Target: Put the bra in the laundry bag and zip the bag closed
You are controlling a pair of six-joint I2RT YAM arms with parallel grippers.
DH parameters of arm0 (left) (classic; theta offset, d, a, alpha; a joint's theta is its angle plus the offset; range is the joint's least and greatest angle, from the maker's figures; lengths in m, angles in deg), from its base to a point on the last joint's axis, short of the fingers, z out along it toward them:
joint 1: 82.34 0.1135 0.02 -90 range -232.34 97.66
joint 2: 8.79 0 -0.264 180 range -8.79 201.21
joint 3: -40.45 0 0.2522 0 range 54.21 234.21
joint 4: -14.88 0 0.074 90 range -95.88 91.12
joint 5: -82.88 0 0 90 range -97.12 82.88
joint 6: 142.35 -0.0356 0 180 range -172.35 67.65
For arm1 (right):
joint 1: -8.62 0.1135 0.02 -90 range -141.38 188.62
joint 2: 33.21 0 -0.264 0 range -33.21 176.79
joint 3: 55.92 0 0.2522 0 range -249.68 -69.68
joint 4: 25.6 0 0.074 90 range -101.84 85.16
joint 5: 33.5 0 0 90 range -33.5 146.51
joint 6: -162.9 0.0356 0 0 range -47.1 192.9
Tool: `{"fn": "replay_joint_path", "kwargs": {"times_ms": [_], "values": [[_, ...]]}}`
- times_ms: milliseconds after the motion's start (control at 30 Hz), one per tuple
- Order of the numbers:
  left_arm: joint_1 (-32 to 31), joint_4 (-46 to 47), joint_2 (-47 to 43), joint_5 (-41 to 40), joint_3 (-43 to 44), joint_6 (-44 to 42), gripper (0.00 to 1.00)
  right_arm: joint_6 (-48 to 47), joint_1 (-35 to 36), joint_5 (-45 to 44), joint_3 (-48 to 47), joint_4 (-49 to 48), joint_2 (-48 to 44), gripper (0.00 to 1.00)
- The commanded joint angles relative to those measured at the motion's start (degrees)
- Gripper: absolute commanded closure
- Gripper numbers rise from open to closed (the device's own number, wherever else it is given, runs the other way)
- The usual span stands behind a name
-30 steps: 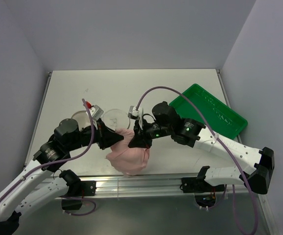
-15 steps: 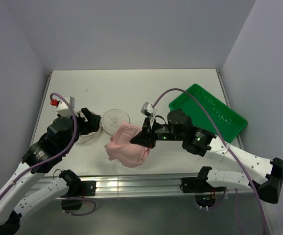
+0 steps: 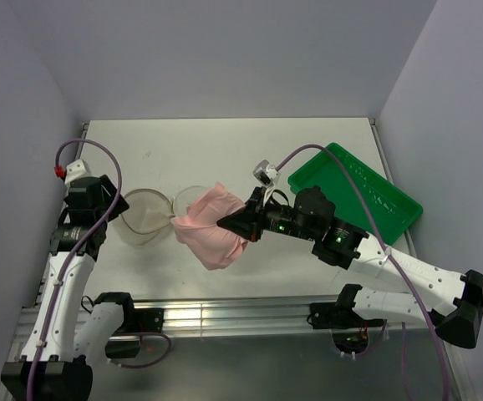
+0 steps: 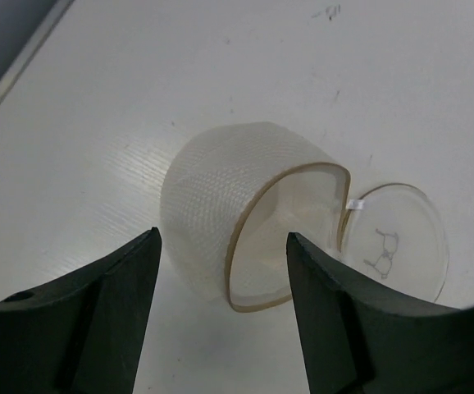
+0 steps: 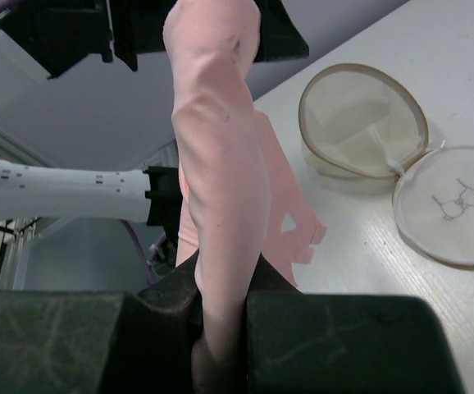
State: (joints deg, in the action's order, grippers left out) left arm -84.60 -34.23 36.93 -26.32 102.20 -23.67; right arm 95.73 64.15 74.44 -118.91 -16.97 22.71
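The pale pink bra (image 3: 212, 230) hangs bunched from my right gripper (image 3: 235, 224), which is shut on it and holds it above the table, right of the laundry bag's cup. In the right wrist view the bra (image 5: 221, 172) rises from between the jaws. The laundry bag (image 3: 145, 215) lies open on the table: a round mesh cup (image 4: 245, 217) and its flat disc (image 4: 393, 242) with a small dark mark. The bra covers most of that disc in the top view. My left gripper (image 3: 108, 205) is open and empty, just left of the bag.
A green rectangular tray (image 3: 354, 196) sits at the right of the table. Grey walls close in the back and sides. The table's metal front rail (image 3: 225, 313) runs below the arms.
My left arm pulled back to the left, away from the bag and bra. My right gripper lifted the bra and carried it up, over the bag's flat disc.
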Motion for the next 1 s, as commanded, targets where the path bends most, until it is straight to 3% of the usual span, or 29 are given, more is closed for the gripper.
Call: {"fn": "replay_joint_path", "kwargs": {"times_ms": [0,233,433,533,567,667,967], "values": [[1.91,4.68,1.83,9.70,-0.88,-3.20,0.33,3.09,0.37,-3.87,0.01,-7.43,-0.12,1.00],[1.91,7.23,4.38,13.31,-3.42,-2.32,0.35,3.98,0.37,-9.14,-1.74,-7.97,1.65,1.00],[1.91,8.02,9.38,12.61,-2.55,-3.28,0.44,6.17,0.37,-11.07,-0.87,-11.13,2.26,1.00],[1.91,8.54,10.53,12.61,-2.37,-3.81,0.60,8.28,0.37,-12.74,0.10,-13.68,2.44,1.00],[1.91,8.72,10.88,12.96,-2.46,-3.99,0.74,8.72,0.37,-13.18,0.28,-14.21,2.70,1.00],[1.82,8.81,11.33,16.29,-2.64,-3.90,1.00,10.48,0.37,-15.90,0.89,-15.88,2.97,1.00],[-3.71,16.52,4.48,32.02,-6.93,6.37,1.00,13.02,0.28,-23.90,1.16,-20.79,5.24,1.00]]}}
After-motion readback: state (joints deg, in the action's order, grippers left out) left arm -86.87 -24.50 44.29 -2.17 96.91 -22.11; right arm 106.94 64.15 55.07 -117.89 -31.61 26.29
